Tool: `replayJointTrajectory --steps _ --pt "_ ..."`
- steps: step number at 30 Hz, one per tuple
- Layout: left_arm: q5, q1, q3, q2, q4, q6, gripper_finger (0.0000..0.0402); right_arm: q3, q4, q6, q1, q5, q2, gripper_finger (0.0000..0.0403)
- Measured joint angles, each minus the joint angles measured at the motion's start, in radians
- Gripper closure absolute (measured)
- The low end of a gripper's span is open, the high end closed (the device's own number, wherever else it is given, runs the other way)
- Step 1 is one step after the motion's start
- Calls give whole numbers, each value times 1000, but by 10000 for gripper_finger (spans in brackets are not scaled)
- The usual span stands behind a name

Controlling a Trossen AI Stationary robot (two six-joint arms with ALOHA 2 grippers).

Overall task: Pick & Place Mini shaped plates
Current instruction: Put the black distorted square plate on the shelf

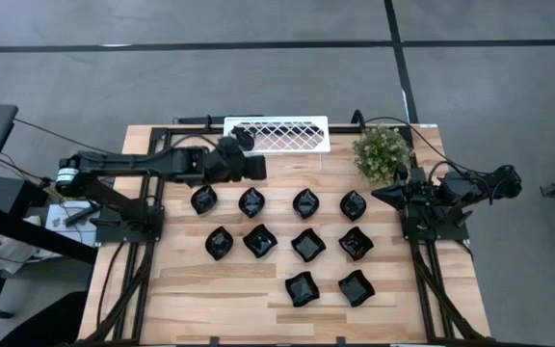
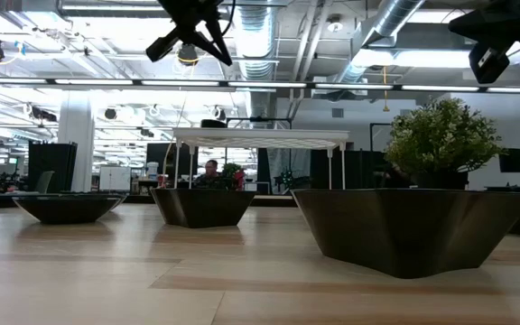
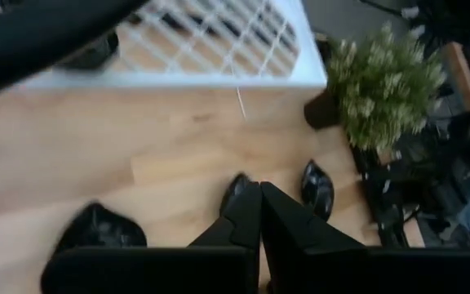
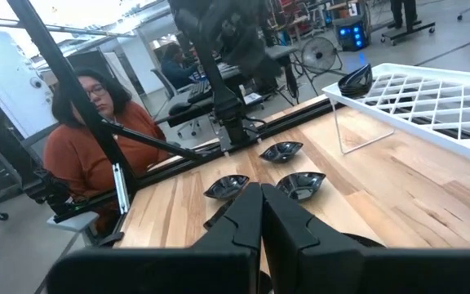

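The wooden table (image 1: 200, 289) carries everything in this setup. At its far edge stands a white lattice rack (image 1: 287, 135) on thin legs. A potted plant (image 1: 382, 154) sits just beside the rack's right end.

The left arm reaches across the far-left part of the table. Its left end effector (image 1: 242, 154) hangs above the table near the rack's left corner, fingers pressed together and holding nothing — the left wrist view shows the two dark fingers (image 3: 243, 214) meeting at their tips over bare wood. The right arm is folded at the table's right edge; its right end effector (image 4: 259, 200) is likewise pressed together and empty.

The mini shaped plates (image 1: 306, 244) are glossy black dishes. Ten lie on the table in three rows:
- Far row: four plates, the second from the left lying nearest the left end effector, just toward the near side of it and apart from it.
- Middle row: four plates.
- Near row: two plates, below the right half of the other rows.

One more plate (image 1: 245, 137) rests on the rack's left end, just beside the left end effector; no contact is visible — the fingers stand clear of it.

In the right wrist view a person (image 4: 96, 135) in an orange top sits beyond the table's left side.
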Motion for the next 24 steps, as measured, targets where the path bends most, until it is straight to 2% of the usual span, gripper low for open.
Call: replayJointTrajectory --steps 7,10,17,21,24 --pt "0 -101 -95 10 9 -190 395 0 -1 0 0 -6 0 403" --pt "2 -129 -132 10 9 -197 393 0 0 0 0 -8 0 403" --pt "0 -140 -226 9 26 -205 385 0 -1 -1 0 10 0 403" --pt "61 -139 -271 9 31 -337 383 0 -2 -1 0 17 0 403" --pt "87 -150 -278 9 38 -364 374 0 -4 -1 0 17 0 403"
